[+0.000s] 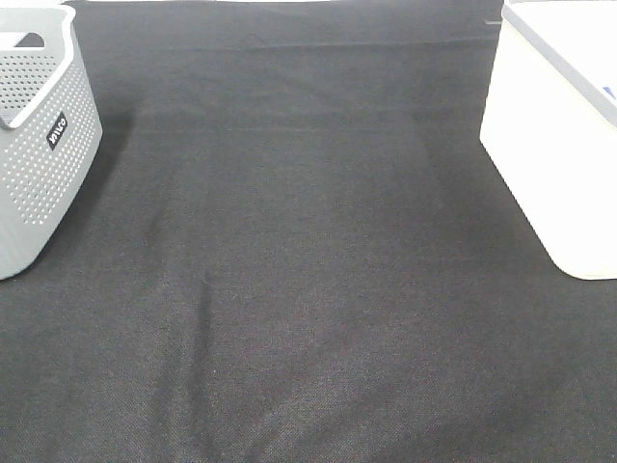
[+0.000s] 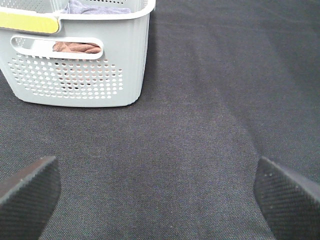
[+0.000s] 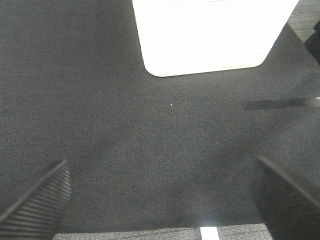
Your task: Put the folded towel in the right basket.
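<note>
A grey perforated basket stands at the left edge of the black cloth. In the left wrist view this basket holds folded towels: a brown one shows through the handle slot and a blue-grey one lies on top. A white basket stands at the right edge; it also shows in the right wrist view. My left gripper is open and empty over bare cloth. My right gripper is open and empty in front of the white basket. Neither gripper shows in the high view.
A black cloth covers the table between the two baskets. A yellow label sits on the grey basket's rim. The cloth's front edge and a white mark show in the right wrist view.
</note>
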Action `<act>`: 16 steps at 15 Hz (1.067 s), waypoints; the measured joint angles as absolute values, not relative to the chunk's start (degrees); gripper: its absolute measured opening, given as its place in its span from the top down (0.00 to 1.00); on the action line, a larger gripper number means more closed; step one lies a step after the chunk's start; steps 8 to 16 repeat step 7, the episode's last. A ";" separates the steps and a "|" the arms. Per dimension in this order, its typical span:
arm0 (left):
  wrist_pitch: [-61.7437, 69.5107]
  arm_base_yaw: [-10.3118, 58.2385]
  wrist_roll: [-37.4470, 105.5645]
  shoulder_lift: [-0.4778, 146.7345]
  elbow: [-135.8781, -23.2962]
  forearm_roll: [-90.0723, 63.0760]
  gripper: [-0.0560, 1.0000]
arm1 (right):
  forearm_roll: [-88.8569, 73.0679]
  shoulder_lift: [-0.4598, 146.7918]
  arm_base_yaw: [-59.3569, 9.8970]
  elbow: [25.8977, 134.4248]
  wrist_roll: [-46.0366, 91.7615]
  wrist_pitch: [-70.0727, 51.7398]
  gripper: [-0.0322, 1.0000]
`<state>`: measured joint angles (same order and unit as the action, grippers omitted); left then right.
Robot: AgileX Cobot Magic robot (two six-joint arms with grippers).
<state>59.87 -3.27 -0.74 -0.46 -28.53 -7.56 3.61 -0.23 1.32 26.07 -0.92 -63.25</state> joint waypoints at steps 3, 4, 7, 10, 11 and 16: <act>59.87 -3.27 -0.74 -0.46 -28.53 -7.56 0.03 | 3.61 -0.23 1.32 26.07 -0.92 -63.25 0.05; 59.87 -3.27 -0.74 -0.46 -28.53 -7.56 0.03 | 3.61 -0.23 1.32 26.07 -0.92 -63.25 0.05; 59.87 -3.27 -0.74 -0.46 -28.53 -7.56 0.03 | 3.61 -0.23 1.32 26.07 -0.92 -63.25 0.05; 59.87 -3.27 -0.74 -0.46 -28.53 -7.56 0.03 | 3.61 -0.23 1.32 26.07 -0.92 -63.25 0.05; 59.87 -3.27 -0.74 -0.46 -28.53 -7.56 0.03 | 3.61 -0.23 1.32 26.07 -0.92 -63.25 0.05; 59.87 -3.27 -0.74 -0.46 -28.53 -7.56 0.03 | 3.61 -0.23 1.32 26.07 -0.92 -63.25 0.05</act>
